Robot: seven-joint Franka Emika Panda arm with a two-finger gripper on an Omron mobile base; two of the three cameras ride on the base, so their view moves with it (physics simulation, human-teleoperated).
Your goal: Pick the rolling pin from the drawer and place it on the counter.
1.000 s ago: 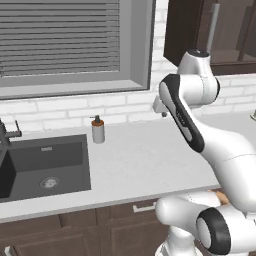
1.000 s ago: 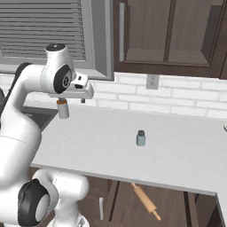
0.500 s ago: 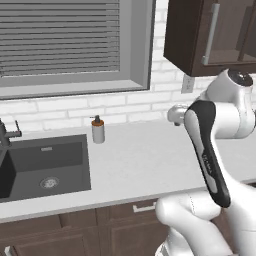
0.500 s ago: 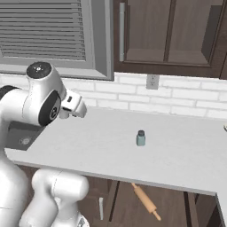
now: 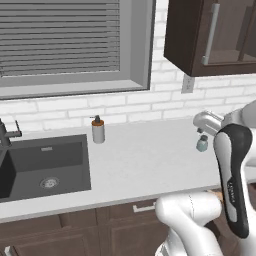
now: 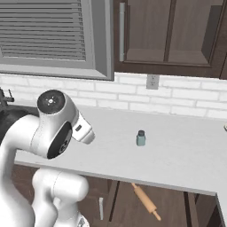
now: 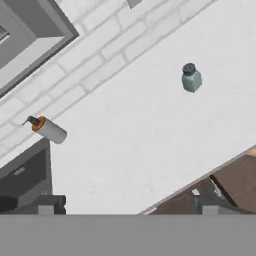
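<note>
The rolling pin [image 6: 145, 201] lies in the open drawer [image 6: 133, 208], below the counter [image 6: 177, 155]. The end effector [image 7: 127, 205] hovers released, well above and left of it.

We are finding no readable text, labels, brands, numbers or signs anywhere; the shaker jar [image 6: 141, 138] is showing no lettering we can read.

A rendered home kitchen is shown: a pale counter [image 5: 140, 160] with a dark sink [image 5: 42, 165] set into its left end, a white brick backsplash [image 6: 177, 99], a blinded window [image 5: 60, 37], and dark wooden cabinets [image 6: 177, 31] above.
</note>
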